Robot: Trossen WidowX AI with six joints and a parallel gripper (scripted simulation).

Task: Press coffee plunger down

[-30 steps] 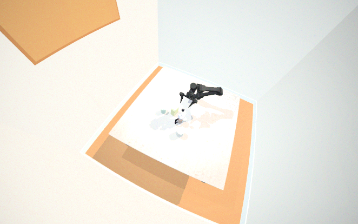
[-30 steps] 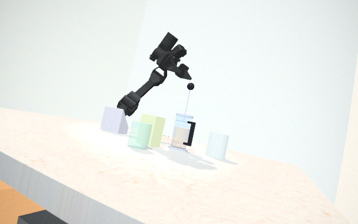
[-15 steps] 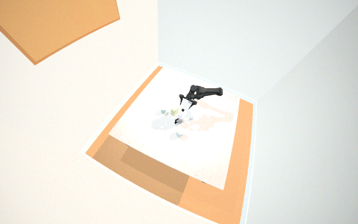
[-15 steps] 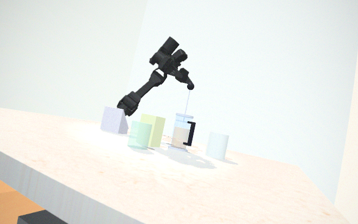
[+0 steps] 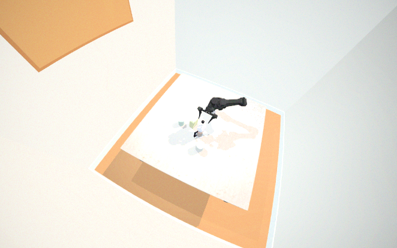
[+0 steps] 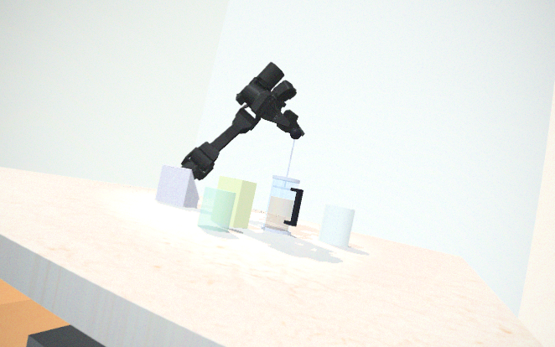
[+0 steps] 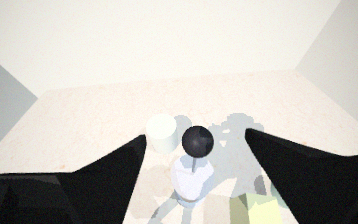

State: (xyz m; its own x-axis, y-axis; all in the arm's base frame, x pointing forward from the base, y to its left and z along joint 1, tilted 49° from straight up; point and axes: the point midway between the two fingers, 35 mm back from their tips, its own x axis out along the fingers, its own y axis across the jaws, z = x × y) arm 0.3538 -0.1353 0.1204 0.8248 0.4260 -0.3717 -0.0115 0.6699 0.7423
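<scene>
Gripper (image 7: 196,150) jaws spread wide, empty, straddling the black plunger knob (image 7: 197,141), likely lining up to close on it. Rod fully raised. Coffee press (image 6: 283,204) upright on the counter (image 6: 357,293), between green box (image 6: 237,201) and pale cup (image 6: 336,225).

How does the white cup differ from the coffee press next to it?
The cup is pale, opaque and plain-sided; the press is clear, showing tan liquid, and has a black handle. The cup is shorter and has nothing above its rim; the press carries a thin rod up to a black knob, still raised. Both stand upright on the table, apart from each other.
</scene>
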